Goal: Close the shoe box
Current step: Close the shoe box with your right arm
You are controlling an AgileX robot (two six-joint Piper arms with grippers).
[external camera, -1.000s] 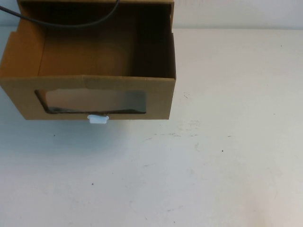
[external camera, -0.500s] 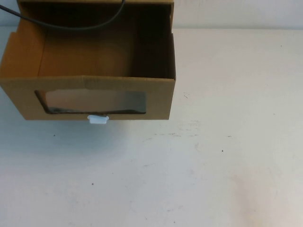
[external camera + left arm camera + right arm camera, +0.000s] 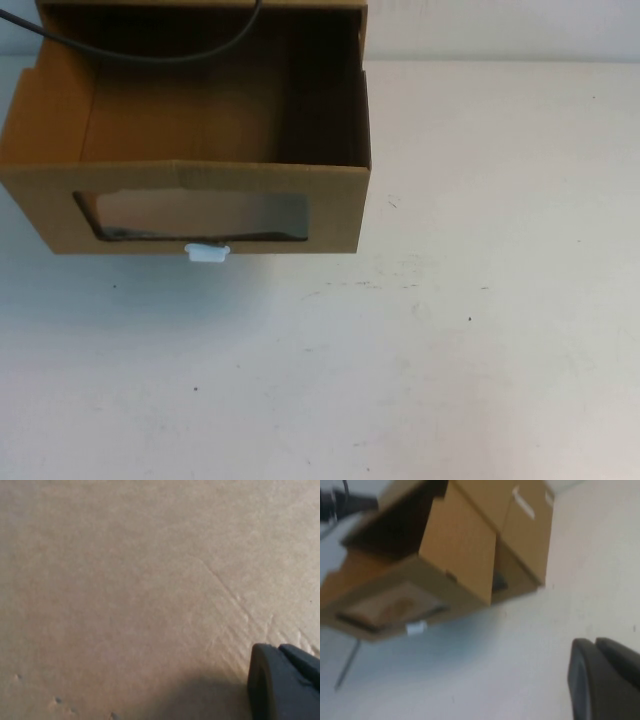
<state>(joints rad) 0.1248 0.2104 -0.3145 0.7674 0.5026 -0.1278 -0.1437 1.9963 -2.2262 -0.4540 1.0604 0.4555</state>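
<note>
The shoe box (image 3: 200, 205) is brown cardboard and stands at the far left of the table. Its drawer is pulled out toward me, open on top and empty. The front has a clear window (image 3: 200, 215) with a small white pull tab (image 3: 207, 253) under it. The box also shows in the right wrist view (image 3: 455, 555), with its tab (image 3: 416, 628). Neither gripper shows in the high view. My left gripper (image 3: 285, 687) hangs very close to a bare cardboard surface (image 3: 125, 580). My right gripper (image 3: 605, 680) is over the white table, apart from the box.
A black cable (image 3: 150, 55) hangs across the open drawer at the back. The white table (image 3: 450, 350) stretches to the front and right. In the right wrist view, more brown cardboard with a white strip (image 3: 522, 502) stands behind the drawer.
The black cable at the top has shifted slightly to the right. The box has not moved.
</note>
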